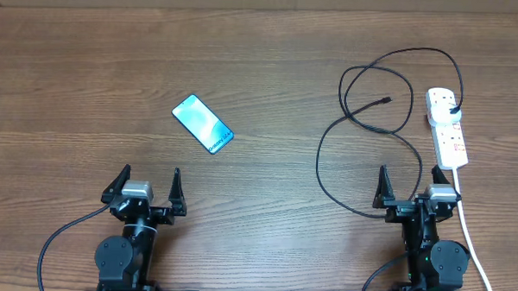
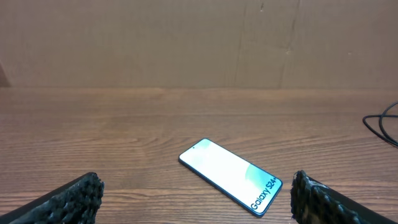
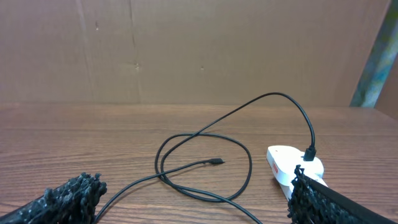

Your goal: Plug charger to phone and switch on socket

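The phone [image 1: 203, 124] lies flat left of centre on the wooden table, its cyan-to-white screen lit; in the left wrist view the phone [image 2: 231, 175] lies just ahead between the fingers, towards the right one. The charger [image 1: 368, 123] is a thin black cable looped at the right, its small connector tip [image 1: 387, 101] lying free on the wood and its black plug [image 1: 453, 110] seated in the socket [image 1: 447, 126], a white power strip. The right wrist view shows the charger [image 3: 205, 165], tip [image 3: 217, 162] and socket [image 3: 291, 167]. My left gripper [image 1: 147, 183] and right gripper [image 1: 409, 184] stand open and empty near the front edge.
A thick white cord [image 1: 473, 248] runs from the socket down past my right arm to the front edge. A brown cardboard wall [image 2: 199, 43] stands behind the table's far edge.
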You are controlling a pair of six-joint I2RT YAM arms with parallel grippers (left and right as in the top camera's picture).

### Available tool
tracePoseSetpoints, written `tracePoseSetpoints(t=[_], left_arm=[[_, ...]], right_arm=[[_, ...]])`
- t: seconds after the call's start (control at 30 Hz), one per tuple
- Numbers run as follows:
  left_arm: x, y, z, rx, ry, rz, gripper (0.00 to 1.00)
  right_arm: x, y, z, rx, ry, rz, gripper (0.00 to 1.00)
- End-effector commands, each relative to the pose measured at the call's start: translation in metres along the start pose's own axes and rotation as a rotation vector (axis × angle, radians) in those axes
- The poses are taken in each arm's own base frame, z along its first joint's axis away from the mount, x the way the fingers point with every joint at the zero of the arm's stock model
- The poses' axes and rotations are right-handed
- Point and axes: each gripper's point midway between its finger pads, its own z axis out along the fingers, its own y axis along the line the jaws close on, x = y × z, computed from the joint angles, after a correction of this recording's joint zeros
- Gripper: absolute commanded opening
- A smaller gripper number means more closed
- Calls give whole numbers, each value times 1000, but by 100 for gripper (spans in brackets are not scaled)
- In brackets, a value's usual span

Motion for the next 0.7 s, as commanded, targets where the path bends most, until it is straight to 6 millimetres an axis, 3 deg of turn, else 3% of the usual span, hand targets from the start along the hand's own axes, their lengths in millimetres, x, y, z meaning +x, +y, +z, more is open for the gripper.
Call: tracePoseSetpoints(t=[0.0, 0.4, 0.67], left_arm=[[1, 2, 0, -5, -1, 5, 100], [-7, 2, 0, -6, -35, -59, 100], [-46, 0, -5, 12, -187, -114, 100]], right_arm=[[2, -2, 0, 11, -3, -5, 100], [2, -2, 0, 11, -2, -5, 100], [2, -2, 0, 11, -3, -5, 100]])
